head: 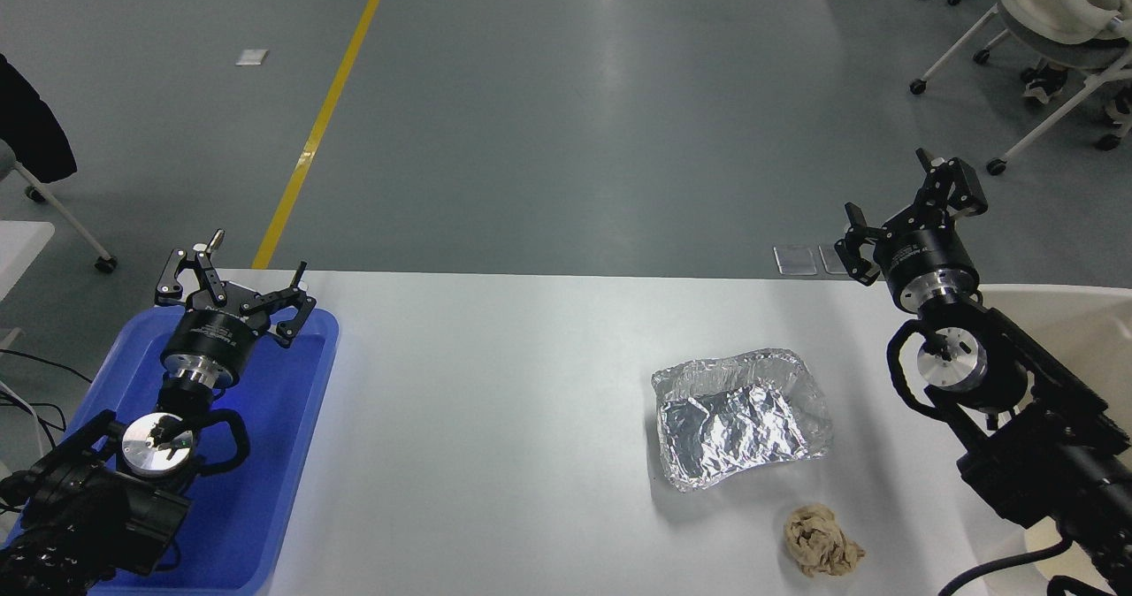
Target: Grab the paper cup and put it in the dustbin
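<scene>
- A crumpled paper wad (822, 539) lies nearest on the desk (495, 419).
- A foil tray (741, 417) sits just beyond it.
- The left gripper (237, 288) hangs open over a blue tray (256, 454).
- The right gripper (911, 211), open and empty, is beside the dustbin (1074, 313).
- No paper cup shows.

Pretty bright, even overhead light, with a soft glare streak on the grey floor (610, 65). The white tabletop (495, 419) looks nearly blown out, shadows faint, everything sharp.
</scene>
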Robot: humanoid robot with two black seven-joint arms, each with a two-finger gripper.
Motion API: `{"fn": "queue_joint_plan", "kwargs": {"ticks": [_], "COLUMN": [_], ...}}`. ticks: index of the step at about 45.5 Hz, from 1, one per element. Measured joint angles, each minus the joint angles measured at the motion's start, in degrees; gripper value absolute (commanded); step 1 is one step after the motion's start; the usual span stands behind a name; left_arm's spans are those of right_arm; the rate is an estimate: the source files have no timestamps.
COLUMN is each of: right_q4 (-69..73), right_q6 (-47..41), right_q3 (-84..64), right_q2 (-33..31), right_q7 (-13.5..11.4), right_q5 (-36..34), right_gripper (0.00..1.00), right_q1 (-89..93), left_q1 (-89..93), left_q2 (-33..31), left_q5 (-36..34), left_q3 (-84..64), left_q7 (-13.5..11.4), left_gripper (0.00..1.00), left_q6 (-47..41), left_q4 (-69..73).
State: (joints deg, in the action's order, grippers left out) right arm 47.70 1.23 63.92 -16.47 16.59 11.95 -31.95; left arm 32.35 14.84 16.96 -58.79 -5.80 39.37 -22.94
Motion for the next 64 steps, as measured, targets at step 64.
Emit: {"fn": "queue_joint_plan", "kwargs": {"ticks": [64], "right_q4": [-3.1], "right_q6": [1.1], "right_q3": [-18.4], "right_q2": [-10.4], "right_q7": [-0.3], "right_q5": [-0.5], "right_gripper": [1.00], "right_q1": [-10.8], "left_q1": [0.0], "left_q2": [0.0], "left_q5": [0.0], "left_q3": [0.0], "left_q7": [0.0], "left_gripper": [1.00], "left_q6": [0.0], "left_q4": [0.0]}}
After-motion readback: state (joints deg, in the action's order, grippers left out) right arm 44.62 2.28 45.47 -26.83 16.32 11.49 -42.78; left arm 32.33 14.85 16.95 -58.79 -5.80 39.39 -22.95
